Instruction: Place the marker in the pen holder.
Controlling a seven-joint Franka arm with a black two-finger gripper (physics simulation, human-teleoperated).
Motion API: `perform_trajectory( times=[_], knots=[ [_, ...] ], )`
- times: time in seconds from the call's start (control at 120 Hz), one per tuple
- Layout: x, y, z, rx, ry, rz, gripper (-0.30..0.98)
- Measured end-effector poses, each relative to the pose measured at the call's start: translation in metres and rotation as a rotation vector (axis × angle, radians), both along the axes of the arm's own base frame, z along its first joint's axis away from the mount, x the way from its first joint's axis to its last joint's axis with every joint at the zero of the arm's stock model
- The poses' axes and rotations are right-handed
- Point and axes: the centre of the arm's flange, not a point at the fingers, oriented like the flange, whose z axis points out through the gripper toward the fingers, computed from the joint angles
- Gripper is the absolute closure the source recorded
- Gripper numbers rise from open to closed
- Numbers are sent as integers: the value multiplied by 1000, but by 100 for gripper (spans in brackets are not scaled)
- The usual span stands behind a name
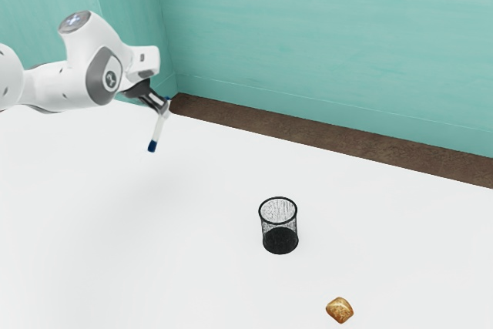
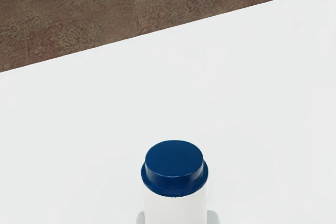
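From here I see the gripper [image 1: 164,105] pinching the marker [image 1: 159,130], its jaws parted only by the marker's width. The marker hangs slightly tilted in the air, well apart from the pen holder [image 1: 280,240] standing upright on the white table [image 1: 192,221].

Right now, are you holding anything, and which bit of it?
Yes, my gripper is holding the marker near its top, just under the upper blue end. The rest hangs down.
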Motion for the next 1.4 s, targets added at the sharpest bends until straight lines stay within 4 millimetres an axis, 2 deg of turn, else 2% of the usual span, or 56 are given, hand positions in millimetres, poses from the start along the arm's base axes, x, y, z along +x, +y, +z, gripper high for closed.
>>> perform_trajectory(
  times=[0.1,0.492,1.067,1.183,1.4],
  knots=[
    [0,-16,3,-6,-12,-20,76],
    [7,-109,9,-38,-47,-154,76],
    [2,-196,11,-78,-74,-279,76],
    [-1,-221,11,-88,-80,-316,76],
    [-5,-261,-4,-114,-64,-376,74]
  ],
)
